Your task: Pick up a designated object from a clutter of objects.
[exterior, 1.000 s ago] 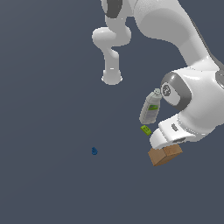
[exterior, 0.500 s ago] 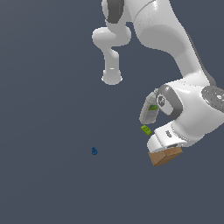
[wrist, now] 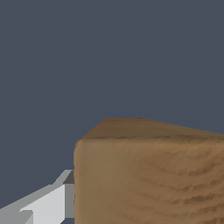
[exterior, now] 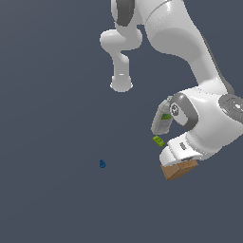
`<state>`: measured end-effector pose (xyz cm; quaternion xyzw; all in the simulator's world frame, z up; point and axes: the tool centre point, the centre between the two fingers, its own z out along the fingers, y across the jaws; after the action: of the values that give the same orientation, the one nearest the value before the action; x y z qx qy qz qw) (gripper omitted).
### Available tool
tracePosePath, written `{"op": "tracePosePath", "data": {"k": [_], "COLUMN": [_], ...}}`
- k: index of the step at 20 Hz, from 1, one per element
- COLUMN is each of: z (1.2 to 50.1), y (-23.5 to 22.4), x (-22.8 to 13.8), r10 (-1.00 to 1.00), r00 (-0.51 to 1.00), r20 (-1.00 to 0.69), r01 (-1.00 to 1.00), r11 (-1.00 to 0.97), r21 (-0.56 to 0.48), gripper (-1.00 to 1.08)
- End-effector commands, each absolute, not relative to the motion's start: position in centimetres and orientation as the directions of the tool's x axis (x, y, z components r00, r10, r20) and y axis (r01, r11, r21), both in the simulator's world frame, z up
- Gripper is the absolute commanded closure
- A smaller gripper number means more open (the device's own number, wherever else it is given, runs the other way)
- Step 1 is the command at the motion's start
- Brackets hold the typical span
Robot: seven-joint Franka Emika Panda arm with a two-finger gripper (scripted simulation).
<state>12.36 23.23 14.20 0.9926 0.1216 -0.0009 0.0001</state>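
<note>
End effector (exterior: 176, 160) now lower over brown box (exterior: 179, 169), wrist rotated since a second ago; one finger (wrist: 43, 201) beside box face, closure cannot tell. Box unmoved; grasp imminent, likely.

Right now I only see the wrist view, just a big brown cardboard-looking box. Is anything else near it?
Observer: Yes, a grey-white bottle with a green label stands beyond the tan-brown cardboard-like box.
Operator: Anything smaller?
Observer: A small flat green block lies between the bottle and the box.
Operator: Is that all?
Observer: A tiny blue object sits alone, far off toward the exterior view's left.
</note>
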Motion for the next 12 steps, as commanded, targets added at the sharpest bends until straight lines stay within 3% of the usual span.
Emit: {"op": "tracePosePath", "data": {"k": [1, 12], "z": [14.3, 15.3], "y": [23.2, 21.9], "x": [12.4, 12.3], "r10": [0.241, 0.241], "r00": [0.97, 0.97], "r20": [0.0, -0.002], "r01": [0.241, 0.241], "r11": [-0.97, -0.97], "r21": [0.0, 0.0], "gripper": [1.08, 1.08]}}
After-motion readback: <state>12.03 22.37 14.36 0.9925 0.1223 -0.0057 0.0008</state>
